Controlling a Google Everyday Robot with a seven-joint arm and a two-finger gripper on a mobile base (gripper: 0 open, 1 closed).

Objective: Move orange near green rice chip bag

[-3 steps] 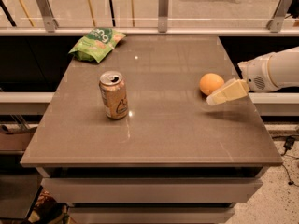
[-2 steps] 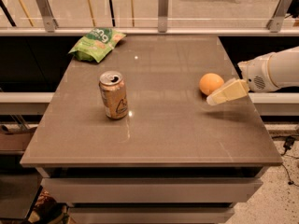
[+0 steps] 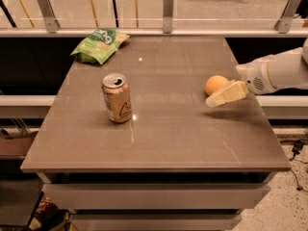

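Note:
The orange [image 3: 215, 84] lies on the right part of the brown table [image 3: 168, 129]. My gripper [image 3: 224, 94] reaches in from the right edge and sits against the orange's near right side, low over the tabletop. The green rice chip bag [image 3: 98, 44] lies flat at the far left corner of the table, well away from the orange.
A tan-and-orange drink can [image 3: 117, 98] stands upright left of the table's middle, between the orange and the bag. A metal-and-glass railing [image 3: 167, 13] runs behind the table's far edge. The table's right edge lies under my arm [image 3: 279, 71].
My gripper has shifted slightly to the left, against the orange. The orange, can and bag have hardly moved.

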